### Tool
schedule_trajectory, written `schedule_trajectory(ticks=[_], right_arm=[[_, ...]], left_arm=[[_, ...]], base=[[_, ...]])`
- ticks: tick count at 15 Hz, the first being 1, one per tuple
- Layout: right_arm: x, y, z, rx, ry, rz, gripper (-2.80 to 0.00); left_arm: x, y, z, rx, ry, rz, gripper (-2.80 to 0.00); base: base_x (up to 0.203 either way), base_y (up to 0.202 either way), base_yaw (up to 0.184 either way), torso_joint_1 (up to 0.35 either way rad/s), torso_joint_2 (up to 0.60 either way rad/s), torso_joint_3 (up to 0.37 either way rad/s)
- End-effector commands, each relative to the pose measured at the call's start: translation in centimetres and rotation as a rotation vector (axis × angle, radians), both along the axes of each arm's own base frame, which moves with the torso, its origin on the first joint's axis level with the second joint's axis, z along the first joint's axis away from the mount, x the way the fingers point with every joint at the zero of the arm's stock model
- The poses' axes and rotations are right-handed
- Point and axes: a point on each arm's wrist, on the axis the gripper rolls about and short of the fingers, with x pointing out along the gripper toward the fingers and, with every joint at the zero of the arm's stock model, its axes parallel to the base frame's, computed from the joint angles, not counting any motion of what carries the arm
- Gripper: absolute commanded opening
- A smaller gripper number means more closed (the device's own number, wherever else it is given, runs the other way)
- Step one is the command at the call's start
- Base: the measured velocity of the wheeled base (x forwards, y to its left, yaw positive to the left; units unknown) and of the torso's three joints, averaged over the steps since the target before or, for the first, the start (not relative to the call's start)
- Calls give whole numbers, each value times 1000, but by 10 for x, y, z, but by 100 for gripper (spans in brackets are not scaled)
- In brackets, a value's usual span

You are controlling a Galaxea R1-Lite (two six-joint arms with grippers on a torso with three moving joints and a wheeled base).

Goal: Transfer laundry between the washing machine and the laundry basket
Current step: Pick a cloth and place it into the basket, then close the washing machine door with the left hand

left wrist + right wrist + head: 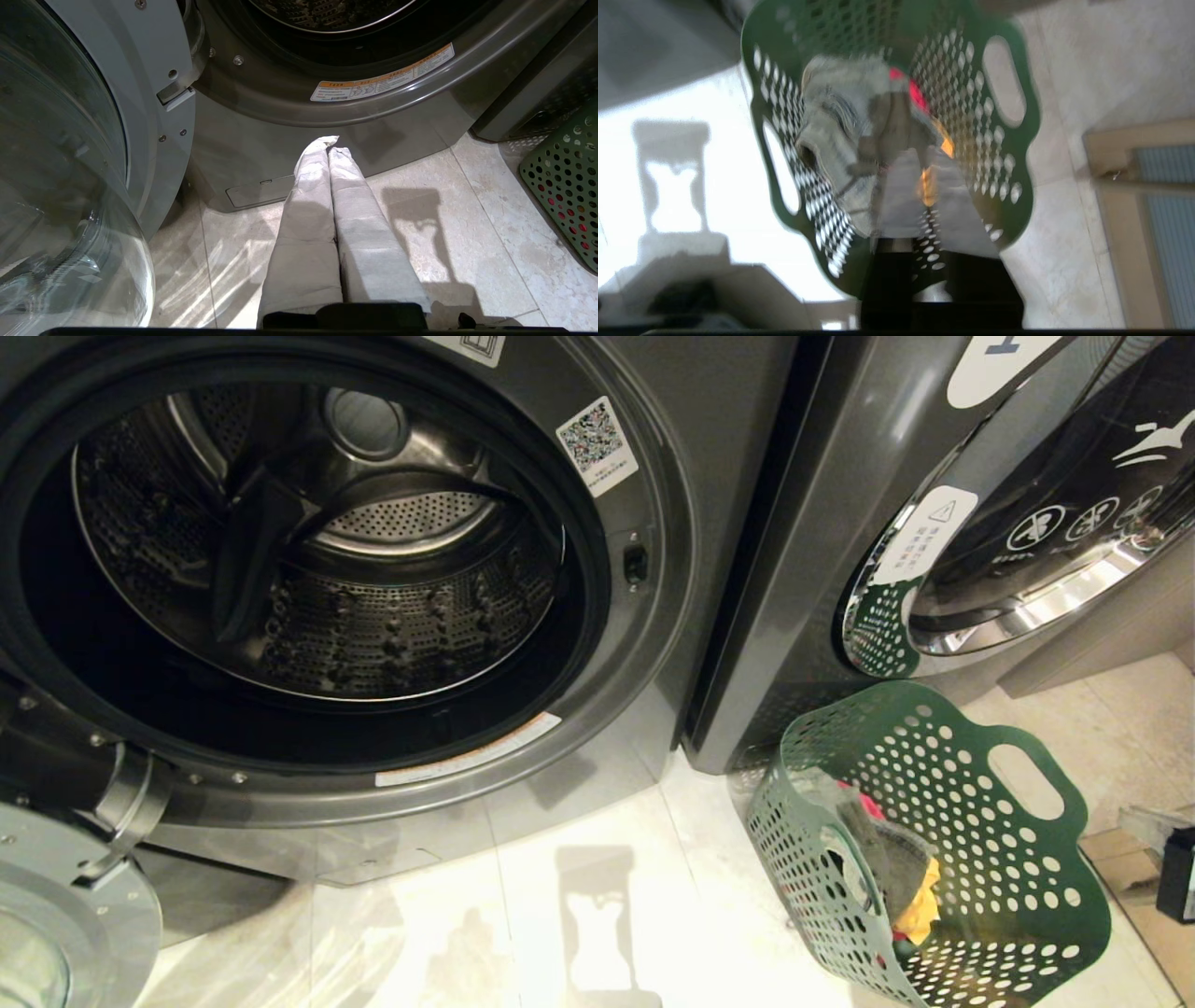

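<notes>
Pale stone floor tiles (597, 896) run beneath the dark grey front-loading washing machine (672, 644), whose door stands swung open so its bare steel drum is reachable. Just beside it sits the green perforated plastic laundry basket (1008, 803), holding grey, red and yellow clothes. Right gripper (924, 186) hangs over those clothes, fingers pressed together; whether they pinch cloth is unclear. Left gripper (331, 144) idles low before the machine, fingers closed on nothing.

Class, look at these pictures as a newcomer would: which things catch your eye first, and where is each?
The washing machine fills the left of the head view, door swung open, its steel drum bare. To its right on the pale floor tiles stands the green laundry basket, holding grey, red and yellow laundry. The left gripper, jaws shut, hangs low before the machine's front.
</notes>
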Motion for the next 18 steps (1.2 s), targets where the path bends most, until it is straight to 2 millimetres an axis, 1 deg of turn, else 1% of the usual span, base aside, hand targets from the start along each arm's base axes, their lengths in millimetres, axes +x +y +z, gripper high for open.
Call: schedule_trajectory(ticks=[1,3,4,5,6,8,9,13,15,18], right_arm=[[-37,3,-33,-8,24,15,-280],[-66,5,-77,-17,110,38,-280],[-82,6,-93,-22,139,46,-280],[-95,7,-103,-23,165,56,-280],[-105,8,-106,-20,180,77,-280],[-116,10,-111,-13,243,129,-280],[-120,10,-110,-19,192,146,-280],[-149,10,-111,-48,-170,158,-280],[-153,10,-113,-16,-229,148,-280],[-153,10,-112,-6,-226,144,-280]], left_arm=[[3,0,-11,0,39,1,-280],[3,0,-11,-3,37,1,-280],[3,0,-11,-1,36,1,-280],[3,0,-11,-1,37,0,-280],[3,0,-11,-1,36,-1,-280],[3,0,-11,-3,36,-1,-280],[3,0,-11,-3,36,-1,-280],[3,0,-11,-3,36,-1,-280],[3,0,-11,-6,37,3,-280],[3,0,-11,-4,37,2,-280]], base=[[0,0,0,0,0,0],[0,0,0,0,0,0],[0,0,0,0,0,0],[0,0,0,0,0,0],[0,0,0,0,0,0],[0,0,0,0,0,0],[0,0,0,0,0,0],[0,0,0,0,0,0],[0,0,0,0,0,0],[0,0,0,0,0,0]])
